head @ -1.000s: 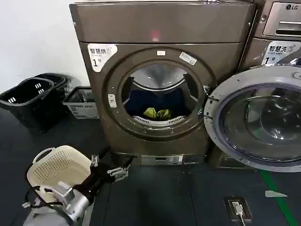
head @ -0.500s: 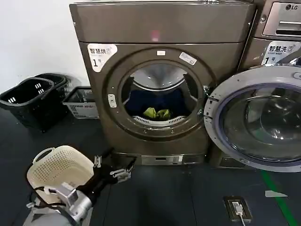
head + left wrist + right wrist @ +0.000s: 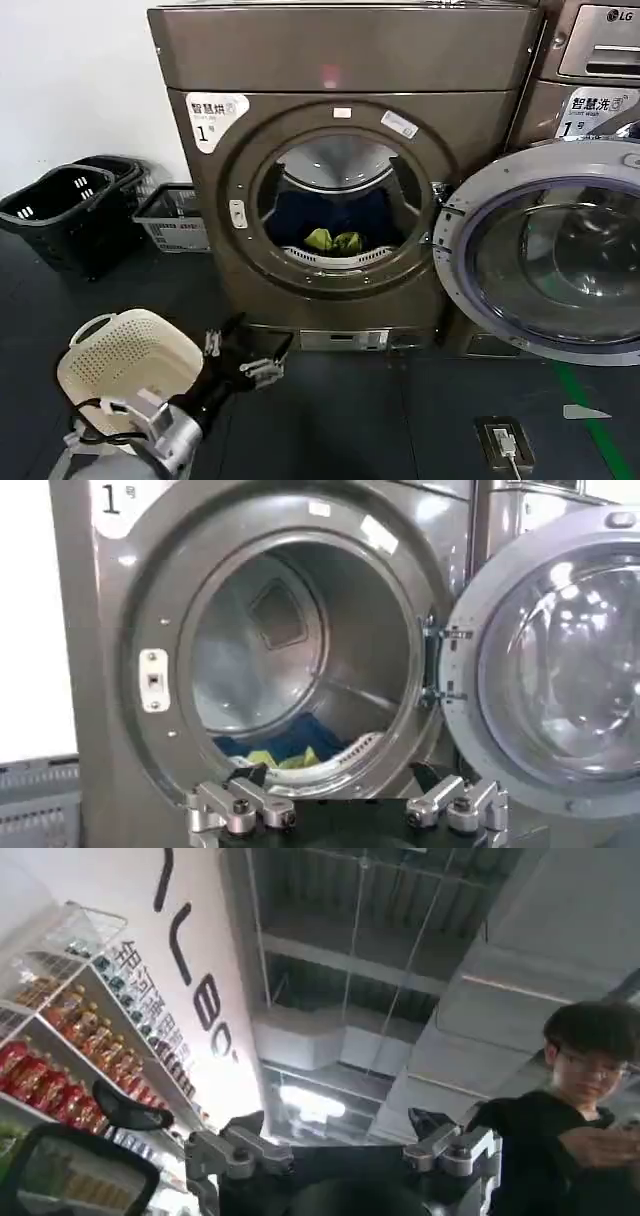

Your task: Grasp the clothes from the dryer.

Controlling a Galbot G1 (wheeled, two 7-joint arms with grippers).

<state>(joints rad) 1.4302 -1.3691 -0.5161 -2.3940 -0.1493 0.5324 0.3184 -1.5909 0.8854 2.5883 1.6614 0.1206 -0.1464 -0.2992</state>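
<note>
The bronze-grey dryer [image 3: 340,60] stands straight ahead with its round door [image 3: 550,250] swung open to the right. The lime clothes [image 3: 335,241] lie at the front of the drum floor, on something dark blue. My left gripper [image 3: 250,352] hangs low in front of the dryer's base, left of the opening, open and holding nothing. In the left wrist view the dryer [image 3: 120,630] is close, the clothes [image 3: 280,759] sit just past the drum lip, and the left gripper [image 3: 338,780] points at them with its jaws wide apart. My right gripper [image 3: 337,1123] points up at a ceiling, open and empty.
A cream perforated basket [image 3: 125,355] sits on the floor beside my left arm. Two black baskets [image 3: 65,205] and a grey crate [image 3: 175,215] stand by the left wall. A machine with an LG logo [image 3: 600,60] is behind the open door. A floor socket [image 3: 505,440] lies lower right.
My left gripper has crept slightly right in front of the dryer's base. The clothes and the door have stayed where they were.
</note>
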